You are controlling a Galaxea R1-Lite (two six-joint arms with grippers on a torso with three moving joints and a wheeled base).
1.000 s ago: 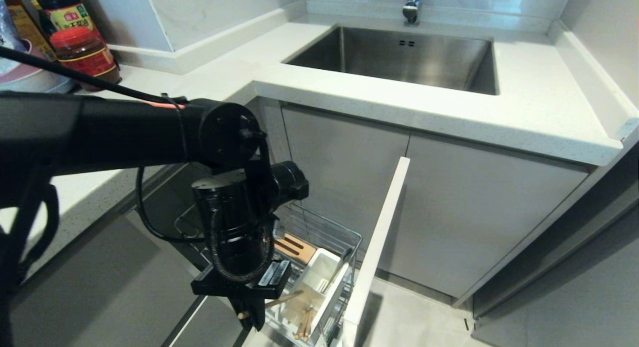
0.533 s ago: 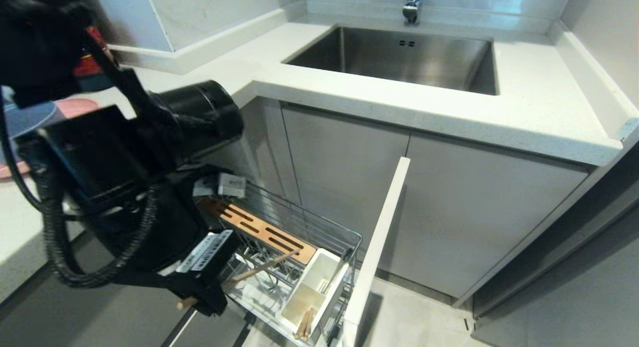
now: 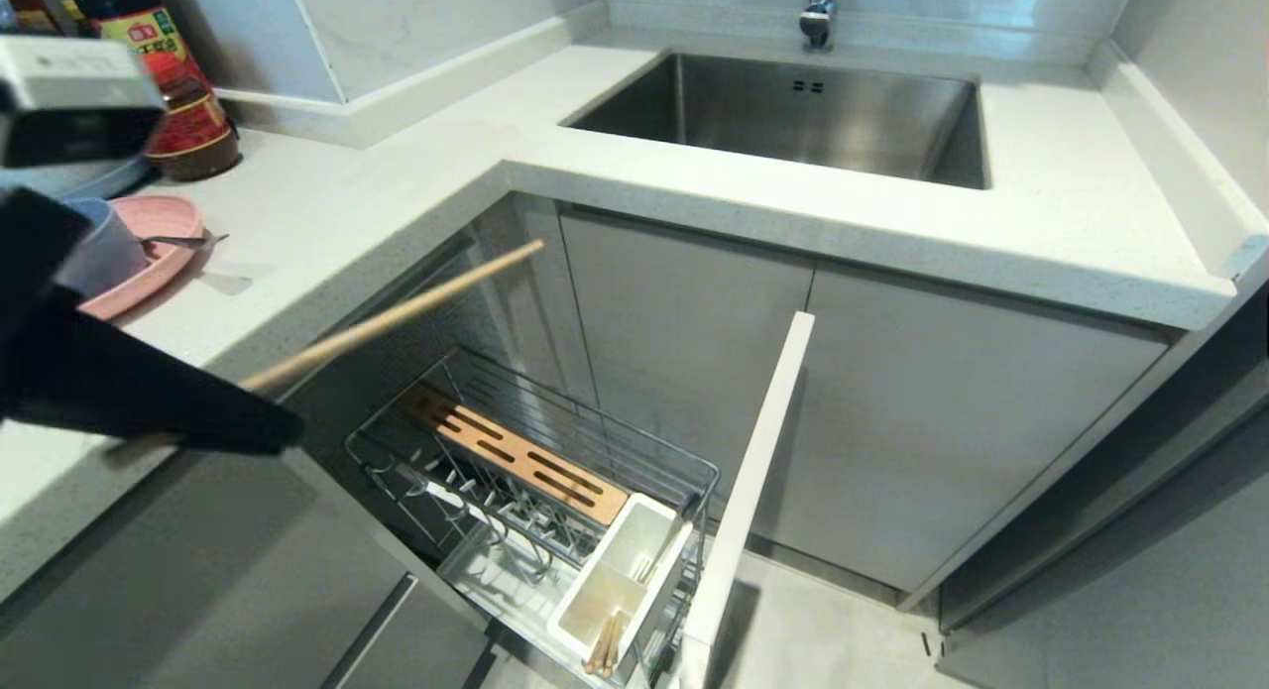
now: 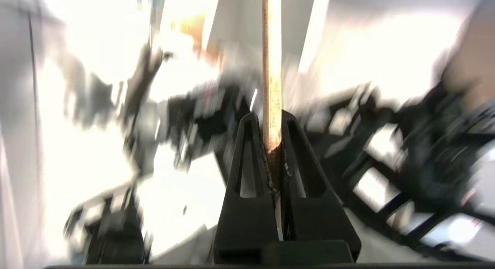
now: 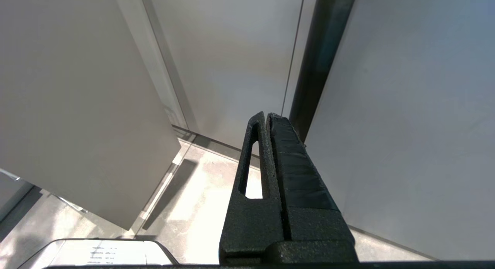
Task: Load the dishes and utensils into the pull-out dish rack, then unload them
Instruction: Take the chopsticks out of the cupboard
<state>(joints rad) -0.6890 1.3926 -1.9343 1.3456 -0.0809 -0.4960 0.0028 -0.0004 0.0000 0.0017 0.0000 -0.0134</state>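
Left fingers (image 4: 247,160) pinch one chopstick (image 3: 397,314) above the countertop edge (image 3: 327,317).

head view: evenly lit and sharp; soft glare on the counter (image 3: 416,173), the sink (image 3: 793,114) dimmer inside
left wrist view: heavy motion blur, washed-out white patches; only the chopstick (image 4: 271,87) reads clearly
right wrist view: sharp, soft shadows on the floor (image 5: 201,199)

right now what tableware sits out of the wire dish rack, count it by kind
light wooden chopstick, in the left gripper: 1
flat round pink plate: 1
small pale blue-grey bowl: 1
slim metal utensil on the plate: 1
blue plate by the red-lidded jar: 1
total: at least 5
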